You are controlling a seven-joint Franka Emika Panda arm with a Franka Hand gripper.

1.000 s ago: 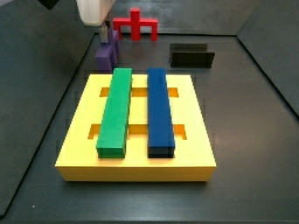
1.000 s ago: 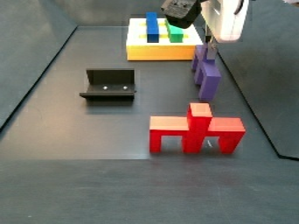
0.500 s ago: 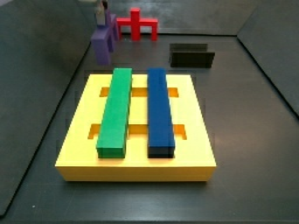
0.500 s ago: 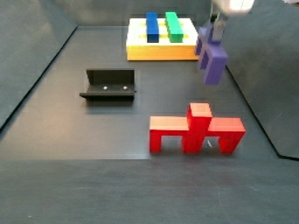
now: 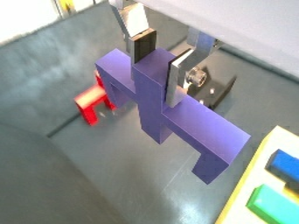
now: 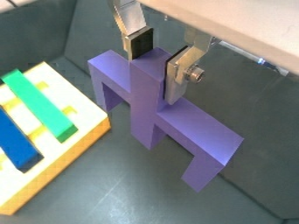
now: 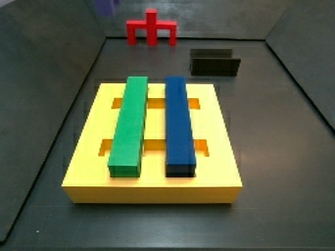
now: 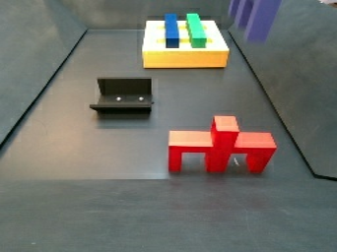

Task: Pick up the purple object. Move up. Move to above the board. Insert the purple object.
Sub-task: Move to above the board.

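The gripper [image 5: 160,54] is shut on the central post of the purple object [image 5: 152,96], held in the air above the dark floor; both wrist views show it [image 6: 146,105] between the silver fingers [image 6: 177,74]. In both side views only the purple object's lower part shows at the top edge [image 7: 104,8] [image 8: 253,18], and the gripper itself is out of frame. The yellow board [image 7: 92,132] with its green bar [image 7: 129,123] and blue bar [image 7: 178,123] lies on the floor, also seen far off in a side view [image 8: 184,57] and at the edge of both wrist views [image 6: 65,162] [image 5: 278,138].
A red upright piece [image 8: 220,146] stands on the floor, also seen in a side view [image 7: 152,29] and a wrist view [image 5: 93,101]. The dark fixture [image 8: 122,95] stands apart from the board, also in a side view [image 7: 215,64]. Grey walls ring the floor.
The purple object has risen from the floor beside the red piece, held by the gripper, and is now mostly above the top edge of both side views.
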